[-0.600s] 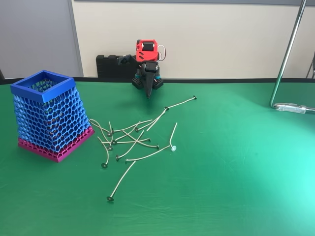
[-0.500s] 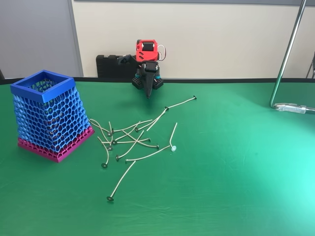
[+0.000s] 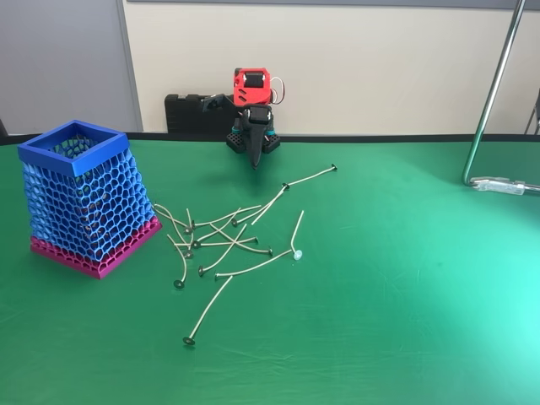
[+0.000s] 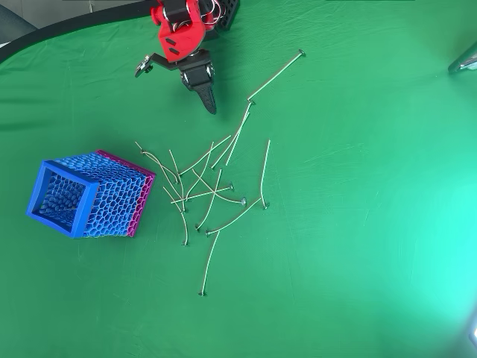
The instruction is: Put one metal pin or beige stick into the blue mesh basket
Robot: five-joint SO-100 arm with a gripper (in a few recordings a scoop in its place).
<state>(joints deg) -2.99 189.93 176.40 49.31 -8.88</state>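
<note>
Several thin beige sticks (image 3: 236, 240) with small round heads lie scattered in a loose pile (image 4: 212, 186) on the green cloth. The blue mesh basket (image 3: 84, 198) with its pink base band stands upright at the left (image 4: 86, 198). My gripper (image 3: 254, 163) hangs folded at the back of the table, black fingers together and pointing down, holding nothing. From above the gripper (image 4: 211, 107) sits just behind the pile, near the lower end of one long stick (image 4: 276, 74).
A metal stand pole (image 3: 489, 93) with a clamp (image 3: 502, 184) rises at the right edge. A black box (image 3: 190, 114) sits behind the arm's base. Open green cloth (image 3: 405, 295) spreads to the front and right.
</note>
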